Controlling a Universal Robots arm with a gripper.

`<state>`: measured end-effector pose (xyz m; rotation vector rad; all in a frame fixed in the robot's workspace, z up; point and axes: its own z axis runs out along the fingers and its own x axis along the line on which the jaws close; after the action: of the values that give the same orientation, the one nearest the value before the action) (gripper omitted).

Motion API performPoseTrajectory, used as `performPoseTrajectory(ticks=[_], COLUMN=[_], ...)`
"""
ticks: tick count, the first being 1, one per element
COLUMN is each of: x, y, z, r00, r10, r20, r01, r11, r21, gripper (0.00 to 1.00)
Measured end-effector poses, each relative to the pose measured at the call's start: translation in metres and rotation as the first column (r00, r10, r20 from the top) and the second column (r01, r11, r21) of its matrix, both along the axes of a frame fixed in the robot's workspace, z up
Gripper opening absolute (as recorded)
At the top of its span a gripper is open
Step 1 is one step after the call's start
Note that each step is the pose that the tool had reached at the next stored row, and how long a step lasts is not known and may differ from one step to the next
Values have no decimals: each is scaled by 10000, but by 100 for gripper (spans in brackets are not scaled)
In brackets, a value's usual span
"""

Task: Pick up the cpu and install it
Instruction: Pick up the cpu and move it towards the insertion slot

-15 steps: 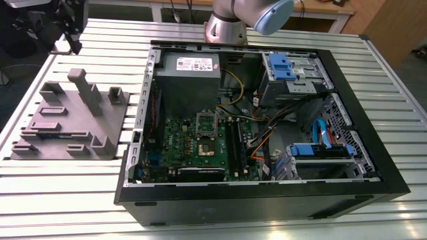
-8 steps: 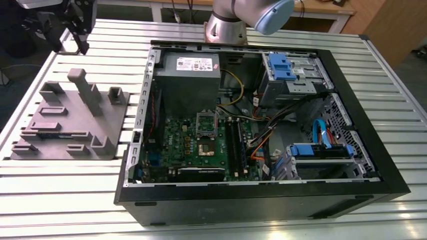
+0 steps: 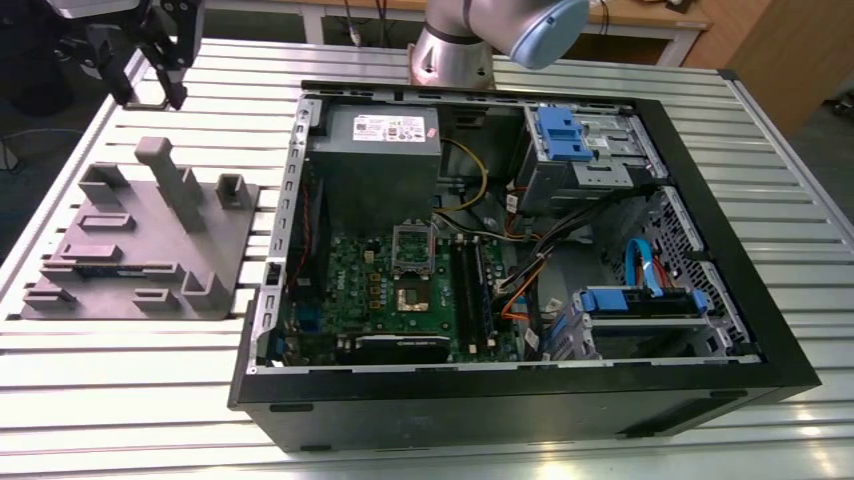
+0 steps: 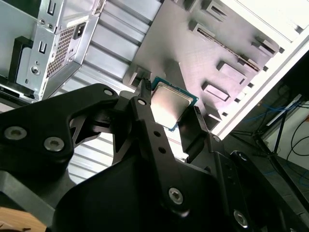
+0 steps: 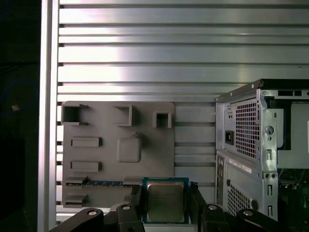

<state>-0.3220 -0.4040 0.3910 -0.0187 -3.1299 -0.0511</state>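
Broadly, a slatted metal desk (image 3: 120, 400) carries everything. On it lies an open black case (image 3: 507, 405) with its upper side off, so the green motherboard (image 3: 400, 290) inside lies open from above. The arm (image 3: 461, 40) rises behind the case's far wall. Toward the exterior view's left sits a grey tray (image 3: 134, 240) of moulded holders, with a strip of bare slats between it and the case. The pincer (image 3: 150, 75) hangs high above the tray, well apart from the case, with free room around it.

In both wrist views its two black fingers (image 5: 195, 195) are closed onto the cpu (image 5: 165, 202), pressing two opposite edges. The chip is square, so neither side reads as longer. Its silvery top faces the first wrist camera, and its edges run square to the desk slats and the tray's border, which it overlaps in that view. It rides high above the desk.

The first wrist view adds the case's vented rear panel (image 5: 246, 135) beside the tray. The second wrist view adds the chip's green rim.
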Motion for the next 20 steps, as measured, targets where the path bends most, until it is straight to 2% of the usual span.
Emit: performPoseTrajectory(ticks=[13,20], x=[70,147], y=[0,0], z=[0,0], r00=[10000,10000], r10=[1,0], r20=[1,1], r01=[-1,0], r11=[10000,10000], r21=[0,0], gripper=[47,47])
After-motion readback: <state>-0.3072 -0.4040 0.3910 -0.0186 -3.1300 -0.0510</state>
